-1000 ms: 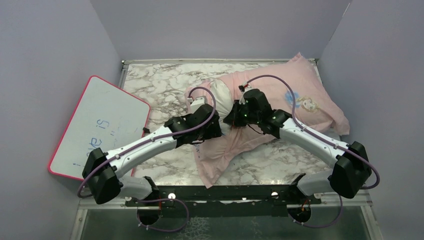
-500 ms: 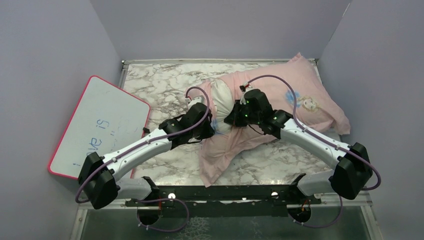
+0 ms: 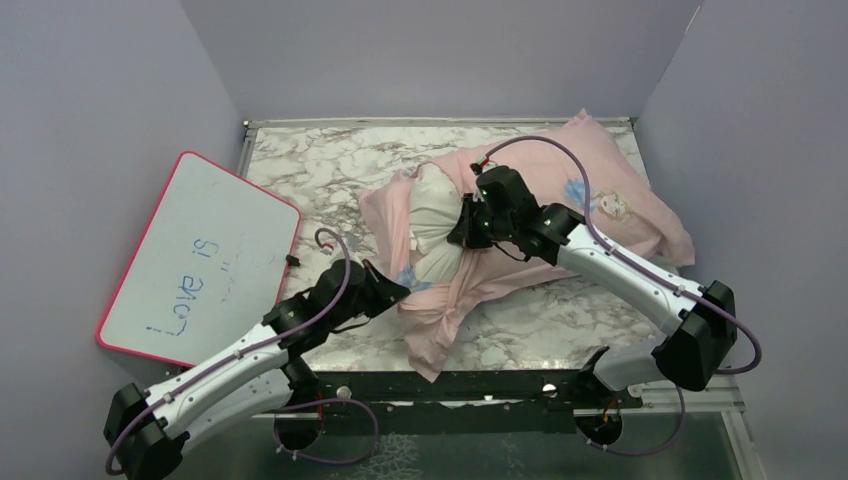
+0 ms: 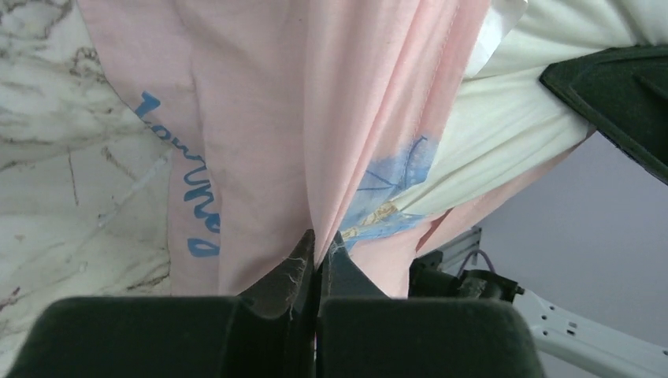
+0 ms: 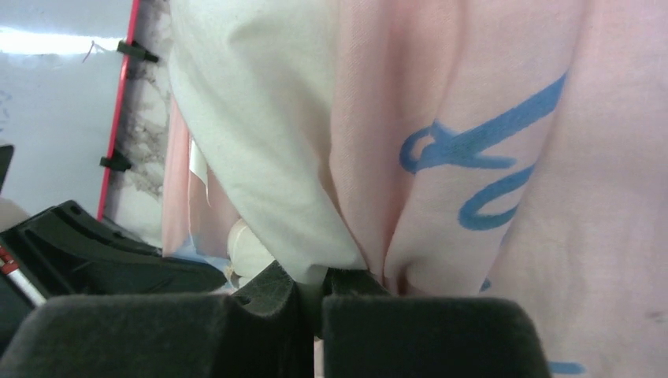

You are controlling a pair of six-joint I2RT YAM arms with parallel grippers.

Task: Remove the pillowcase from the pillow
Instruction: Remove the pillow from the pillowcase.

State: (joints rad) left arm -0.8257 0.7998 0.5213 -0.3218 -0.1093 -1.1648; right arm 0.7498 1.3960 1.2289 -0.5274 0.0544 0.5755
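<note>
The pale pink pillowcase lies at the back right of the marble table, with a blonde princess print on top. The white pillow bulges out of its open left end. My left gripper is shut on a fold of the pillowcase near the opening, and the pink cloth stretches taut from its tips. My right gripper is shut on the pillow, white cloth pinched between its tips, with pillowcase folds right beside it.
A pink-edged whiteboard with blue writing lies at the table's left edge. Grey walls close in the left, back and right. Bare marble table shows at the back left. A metal rail runs along the near edge.
My left gripper closed on the pillowcase edge and pulled back toward the near left. The cloth stretched and more white pillow came out. My right gripper kept its hold.
</note>
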